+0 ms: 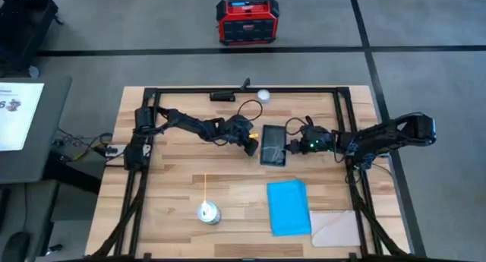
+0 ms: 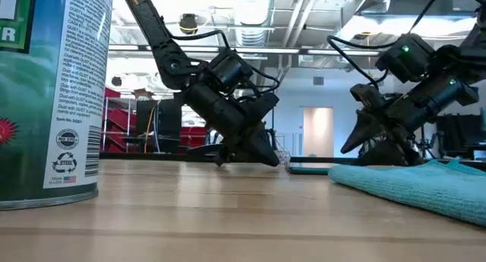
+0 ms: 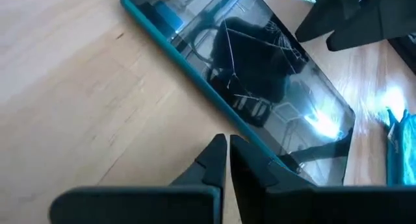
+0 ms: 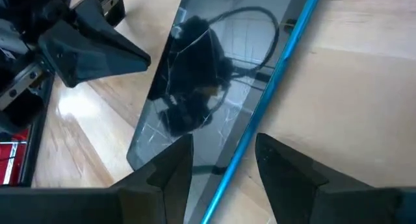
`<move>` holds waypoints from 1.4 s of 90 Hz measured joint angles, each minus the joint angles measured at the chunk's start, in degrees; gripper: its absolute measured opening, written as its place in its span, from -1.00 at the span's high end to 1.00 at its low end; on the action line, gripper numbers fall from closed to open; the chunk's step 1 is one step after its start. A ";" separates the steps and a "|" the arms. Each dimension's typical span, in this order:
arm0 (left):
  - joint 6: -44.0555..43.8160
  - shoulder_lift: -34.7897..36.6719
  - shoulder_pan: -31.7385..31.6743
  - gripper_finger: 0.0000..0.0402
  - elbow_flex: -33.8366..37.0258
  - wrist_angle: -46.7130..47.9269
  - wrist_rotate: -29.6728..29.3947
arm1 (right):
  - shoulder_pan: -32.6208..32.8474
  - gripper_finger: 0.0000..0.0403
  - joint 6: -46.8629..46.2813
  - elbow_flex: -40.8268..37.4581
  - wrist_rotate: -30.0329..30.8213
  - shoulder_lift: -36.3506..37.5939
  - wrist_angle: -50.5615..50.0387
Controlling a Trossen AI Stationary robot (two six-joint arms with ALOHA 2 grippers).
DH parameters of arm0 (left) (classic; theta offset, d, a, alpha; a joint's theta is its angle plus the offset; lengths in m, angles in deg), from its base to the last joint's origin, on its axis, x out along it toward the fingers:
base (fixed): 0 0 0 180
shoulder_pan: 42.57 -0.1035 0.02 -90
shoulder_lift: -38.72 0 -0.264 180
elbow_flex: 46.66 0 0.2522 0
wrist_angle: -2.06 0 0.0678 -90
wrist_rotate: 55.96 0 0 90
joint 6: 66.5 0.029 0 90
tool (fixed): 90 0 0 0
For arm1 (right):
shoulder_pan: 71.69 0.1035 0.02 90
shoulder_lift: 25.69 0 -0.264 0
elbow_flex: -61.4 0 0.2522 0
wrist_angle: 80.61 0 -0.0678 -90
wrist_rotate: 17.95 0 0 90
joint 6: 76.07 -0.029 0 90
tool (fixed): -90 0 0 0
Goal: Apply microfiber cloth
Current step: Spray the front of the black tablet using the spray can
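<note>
**Two grippers set at the tablet, cloth left lying apart**

Two grippers are placed at opposite edges of the tablet [image 1: 273,145] at mid-table. The left gripper [image 1: 251,147] is seen clenched, fingers together, tips at the tablet's teal edge. The right gripper [image 1: 291,145] is seen released, its fingers [image 4: 170,172] spread astride the tablet's other edge. The microfiber cloth [image 1: 288,207] is laid flat on the table [image 1: 167,186], nearer the front, untouched, beside a beige sheet [image 1: 336,230]. A spray can [image 1: 208,212] is stood well apart from it.

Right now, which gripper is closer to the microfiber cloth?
The right gripper. It sits at the tablet's right edge, just beyond the microfiber cloth. The left gripper is at the tablet's left edge, farther from the cloth.
</note>
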 joint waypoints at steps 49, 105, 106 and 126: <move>1.40 -9.29 0.31 1.00 -12.34 3.57 2.96 | 0.00 0.22 0.05 -0.01 0.36 0.04 0.10; 9.39 0.81 1.48 1.00 -14.06 18.09 -3.23 | 1.84 0.22 0.35 0.26 1.39 0.13 -2.32; 9.64 1.28 1.51 1.00 -14.06 18.53 -3.85 | 1.84 0.22 0.34 0.26 1.38 0.13 -2.33; 11.33 6.75 2.28 1.00 -14.32 26.82 -9.89 | 2.09 0.22 0.79 0.26 1.31 0.13 -2.36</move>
